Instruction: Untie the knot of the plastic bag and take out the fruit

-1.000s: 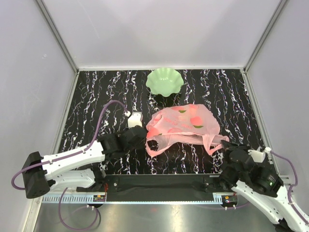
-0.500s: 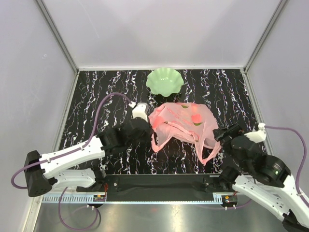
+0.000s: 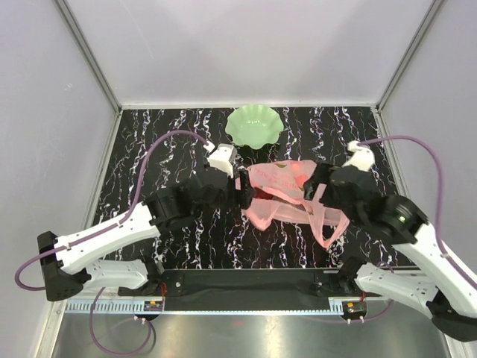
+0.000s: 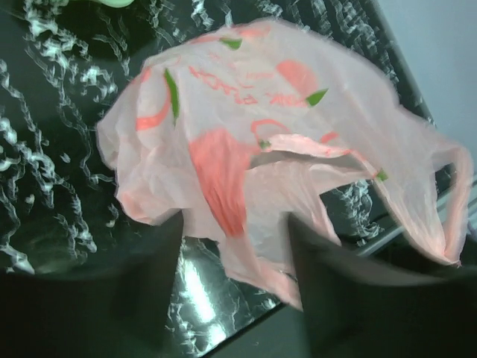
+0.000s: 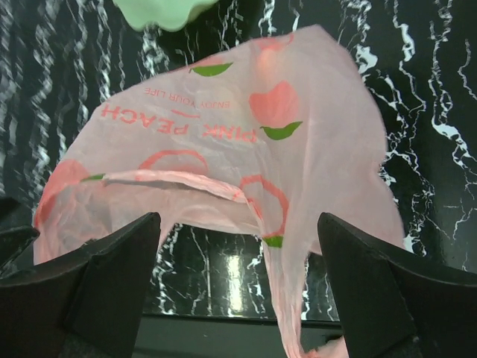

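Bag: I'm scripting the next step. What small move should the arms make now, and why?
Probably close the left gripper on the bag edge lying between its fingers, pinning it so the right gripper can lift the upper lip. Both grippers are open at the bag's sides, its handles lie loose with no knot showing, and the mouth gapes only as a slit.

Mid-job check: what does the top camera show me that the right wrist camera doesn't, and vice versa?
Top only: both arms, the left claw at the plastic bag's left edge, the right claw at its right side, and the whole green dish.
Right wrist only: a close view of the PINK PEACH lettering on the bag, and the right claw's fingers wide apart, gripping nothing.
Both: the bag lying on the black marbled table, plus some of the dish. No fruit shows clearly in either.
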Robot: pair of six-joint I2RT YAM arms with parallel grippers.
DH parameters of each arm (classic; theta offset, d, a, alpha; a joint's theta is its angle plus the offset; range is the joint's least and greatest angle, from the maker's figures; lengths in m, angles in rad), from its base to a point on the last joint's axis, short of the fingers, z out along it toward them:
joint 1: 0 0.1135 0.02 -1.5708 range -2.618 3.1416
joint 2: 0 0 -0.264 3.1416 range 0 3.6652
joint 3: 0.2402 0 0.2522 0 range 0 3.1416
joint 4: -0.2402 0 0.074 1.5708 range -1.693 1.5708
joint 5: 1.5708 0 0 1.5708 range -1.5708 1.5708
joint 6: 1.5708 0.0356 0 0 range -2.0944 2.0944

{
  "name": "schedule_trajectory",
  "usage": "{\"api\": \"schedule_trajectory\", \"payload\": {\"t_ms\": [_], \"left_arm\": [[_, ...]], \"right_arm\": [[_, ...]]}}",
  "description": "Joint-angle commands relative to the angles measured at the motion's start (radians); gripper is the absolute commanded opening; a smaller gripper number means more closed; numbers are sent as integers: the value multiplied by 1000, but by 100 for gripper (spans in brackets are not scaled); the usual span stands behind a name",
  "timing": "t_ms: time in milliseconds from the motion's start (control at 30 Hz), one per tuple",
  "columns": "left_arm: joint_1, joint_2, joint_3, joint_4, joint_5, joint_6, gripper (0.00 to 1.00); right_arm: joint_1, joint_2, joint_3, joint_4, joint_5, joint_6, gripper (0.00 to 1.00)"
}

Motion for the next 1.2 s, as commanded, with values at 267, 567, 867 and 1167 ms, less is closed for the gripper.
{"api": "schedule_trajectory", "payload": {"t_ms": [267,567,867,1167], "left_arm": [[-14,45,242,12,55,472,99],[-85,436,464,-262,301,799,99],[-146,601,467,-255,271,871,94],[-154,702,480,-232,145,905,85]], "right_arm": [[0,-73,-93,83,-68,-76,94],[3,-182,-93,36,-30,-47,96],[1,-266,-103,-8,-1,-16,97],[3,-294,-110,-28,1,-4,97]]}}
